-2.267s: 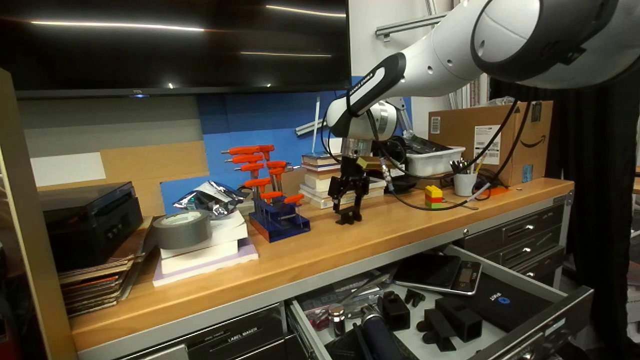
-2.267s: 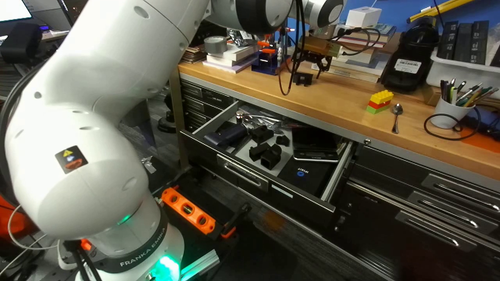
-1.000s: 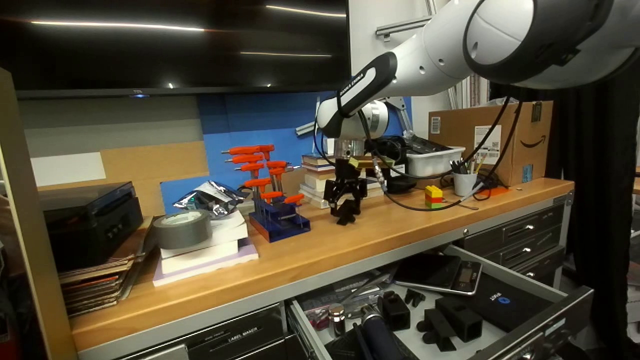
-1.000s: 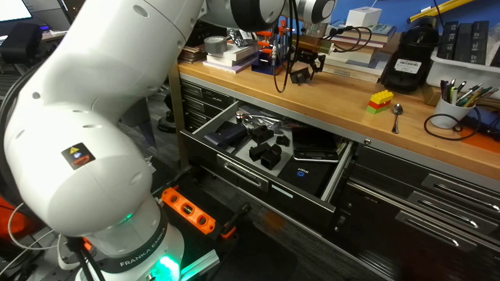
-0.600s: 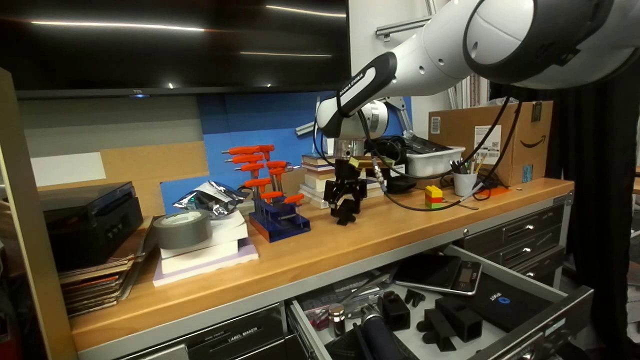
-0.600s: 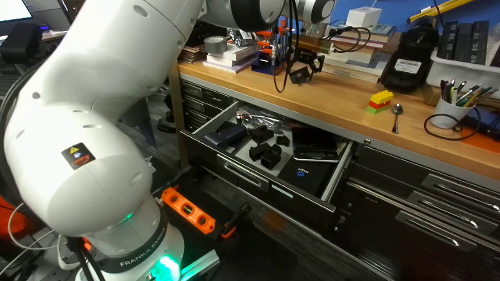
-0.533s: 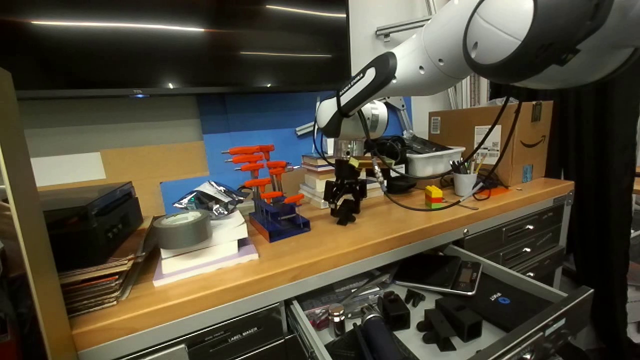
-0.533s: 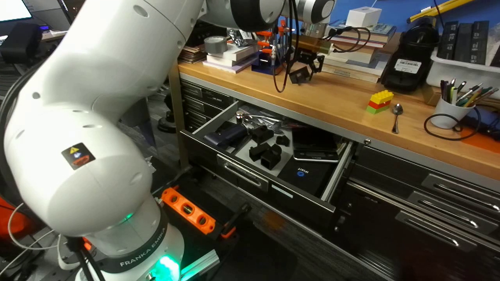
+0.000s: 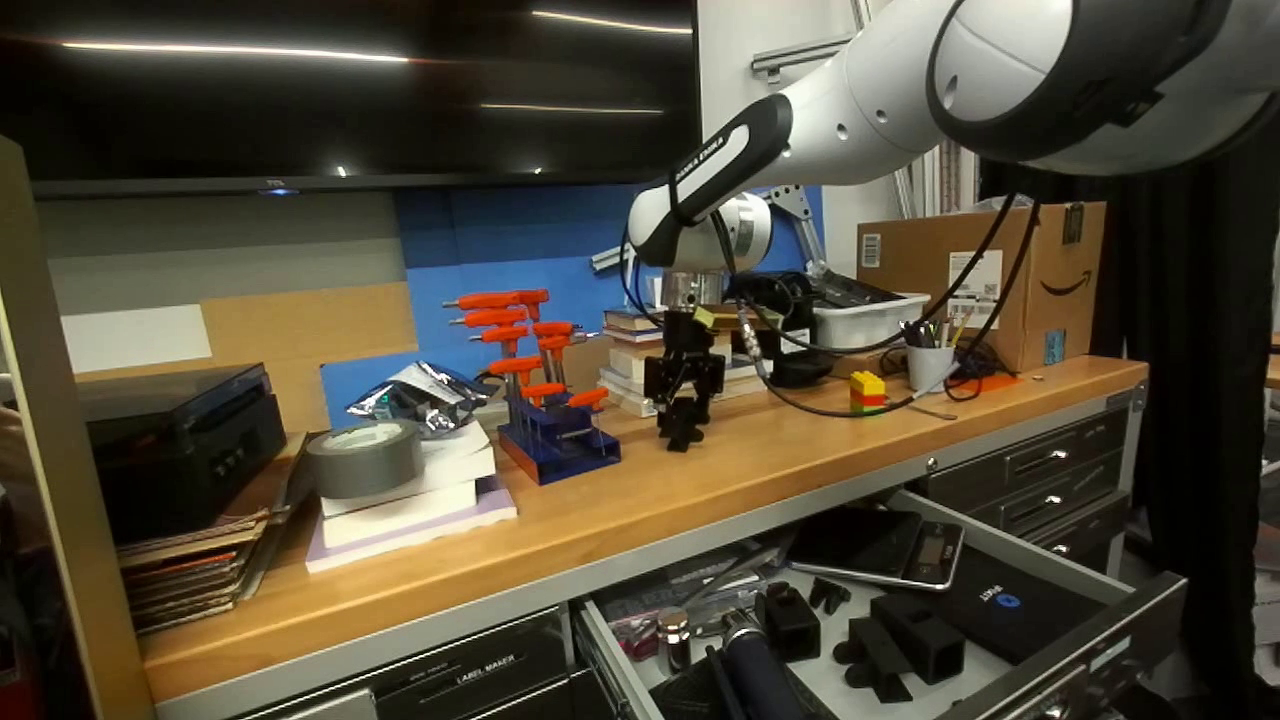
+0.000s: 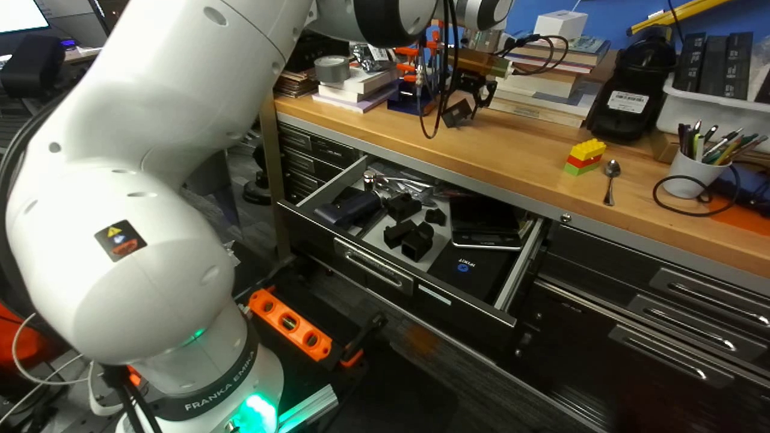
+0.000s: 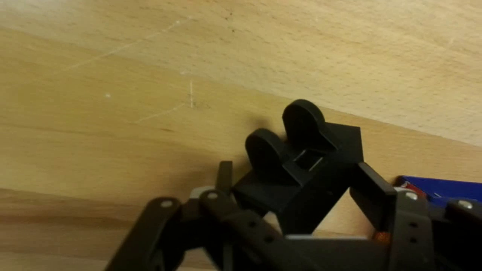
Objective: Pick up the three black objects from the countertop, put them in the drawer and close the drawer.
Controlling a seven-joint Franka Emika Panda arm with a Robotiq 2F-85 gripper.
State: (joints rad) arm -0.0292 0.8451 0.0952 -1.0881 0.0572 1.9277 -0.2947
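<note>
gripper: i'm closing on 1 tilted blk pc, higher than drawer
drawer: pulled out, w/ a few other blk pcs inside

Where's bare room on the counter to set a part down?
Bare: counter between black object and bricks, in front of the back books; also its front strip before the hex-key rack.
Crowded: the back, with those books and the bin; the end by the pen cup; the drawer, mostly covered.
</note>
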